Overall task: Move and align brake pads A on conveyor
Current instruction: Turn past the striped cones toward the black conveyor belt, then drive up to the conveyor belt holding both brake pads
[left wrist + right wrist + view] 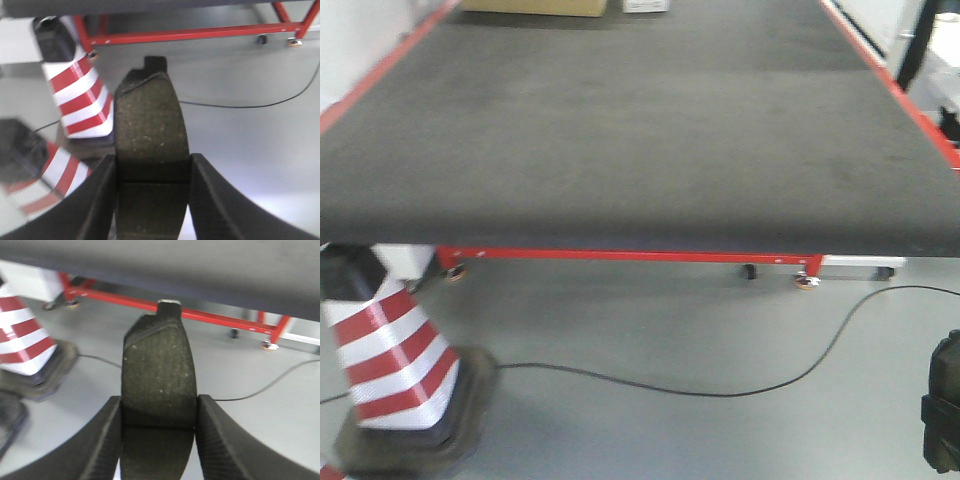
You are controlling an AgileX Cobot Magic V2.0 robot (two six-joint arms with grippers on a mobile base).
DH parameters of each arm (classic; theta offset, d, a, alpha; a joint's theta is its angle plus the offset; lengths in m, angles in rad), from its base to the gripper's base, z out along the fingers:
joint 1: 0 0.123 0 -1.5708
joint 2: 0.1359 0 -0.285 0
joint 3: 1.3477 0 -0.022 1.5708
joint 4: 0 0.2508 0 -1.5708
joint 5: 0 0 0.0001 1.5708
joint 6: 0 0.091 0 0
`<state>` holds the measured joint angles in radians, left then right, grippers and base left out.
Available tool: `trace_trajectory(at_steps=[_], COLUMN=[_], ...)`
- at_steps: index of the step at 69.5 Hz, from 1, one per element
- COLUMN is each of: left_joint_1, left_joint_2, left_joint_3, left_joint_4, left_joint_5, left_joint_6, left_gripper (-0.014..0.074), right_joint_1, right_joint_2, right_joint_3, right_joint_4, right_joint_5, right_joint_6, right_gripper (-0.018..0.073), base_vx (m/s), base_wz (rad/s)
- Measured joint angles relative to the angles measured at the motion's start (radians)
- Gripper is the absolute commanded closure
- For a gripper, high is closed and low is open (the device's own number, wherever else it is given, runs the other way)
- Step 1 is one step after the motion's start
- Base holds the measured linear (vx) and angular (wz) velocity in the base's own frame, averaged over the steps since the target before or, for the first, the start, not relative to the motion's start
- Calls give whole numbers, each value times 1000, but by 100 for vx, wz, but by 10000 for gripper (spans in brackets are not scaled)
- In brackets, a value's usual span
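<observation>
Gripping pads: left gripper (152,165) clamped across left brake pad (150,120), right gripper (159,407) clamped across right brake pad (159,360), long axes pointing forward at conveyor (640,150) near edge; both probably equally near, short of it

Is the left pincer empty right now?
No, the left pincer is shut on a dark brake pad, with one finger pressed against each long edge.
</observation>
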<state>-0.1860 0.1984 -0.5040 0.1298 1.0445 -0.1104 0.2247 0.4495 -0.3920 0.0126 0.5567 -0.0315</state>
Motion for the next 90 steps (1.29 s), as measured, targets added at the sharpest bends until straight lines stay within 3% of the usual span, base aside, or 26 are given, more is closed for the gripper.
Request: trace_trajectory(at_steps=[90], left_joint_1=[0], left_joint_2=[-1], left_joint_3=[0], left_joint_4=[-2], left_joint_5=[0], left_joint_6=[0], left_gripper=[602], right_joint_1=[0], right_joint_2=[0], right_joint_3=[0], right_joint_4=[-3], right_joint_5=[0], right_joint_6=[0], right_gripper=[566], base_vx=[36], base_wz=[-1])
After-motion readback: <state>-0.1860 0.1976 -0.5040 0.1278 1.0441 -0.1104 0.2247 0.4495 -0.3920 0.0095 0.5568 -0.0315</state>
